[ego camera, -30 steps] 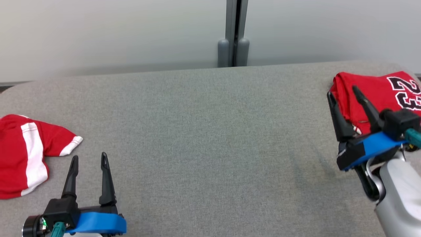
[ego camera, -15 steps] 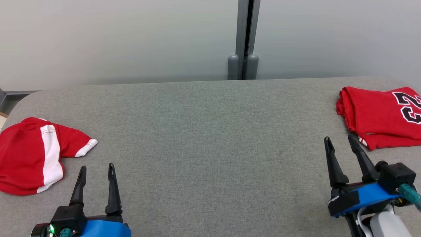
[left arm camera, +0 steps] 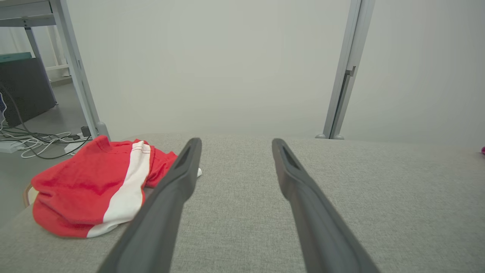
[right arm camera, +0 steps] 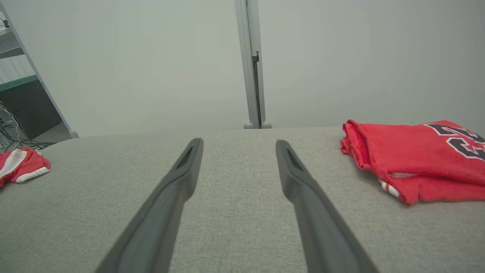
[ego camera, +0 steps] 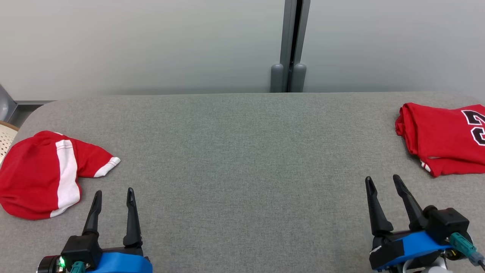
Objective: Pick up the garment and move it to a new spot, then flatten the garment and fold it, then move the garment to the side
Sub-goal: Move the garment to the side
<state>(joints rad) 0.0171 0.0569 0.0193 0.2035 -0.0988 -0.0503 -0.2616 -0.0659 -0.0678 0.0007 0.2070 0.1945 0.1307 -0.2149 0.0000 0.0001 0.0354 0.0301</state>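
Observation:
A folded red garment (ego camera: 443, 136) with a black-and-white number lies at the table's far right edge, and also appears in the right wrist view (right arm camera: 416, 159). My right gripper (ego camera: 382, 178) stands open and empty near the front edge, apart from the garment and to its lower left; its fingers (right arm camera: 182, 182) hover over bare cloth. A second, crumpled red garment (ego camera: 38, 174) with a white stripe lies at the left edge (left arm camera: 87, 185). My left gripper (ego camera: 113, 192) is open and empty just to the right of it, one finger (left arm camera: 178, 178) overlapping its sleeve in the left wrist view.
The table (ego camera: 242, 159) is covered in grey fabric with rounded corners. Behind it is a pale wall with a grey post (ego camera: 290, 45). Off the left edge are a pale perforated object (ego camera: 5, 138), floor cables (left arm camera: 38, 138) and a dark cabinet (left arm camera: 22, 91).
My right gripper has drawn back from the folded garment's edge toward the table's front, still open. The head camera has shifted, sliding the whole picture right and down. The left gripper keeps its place.

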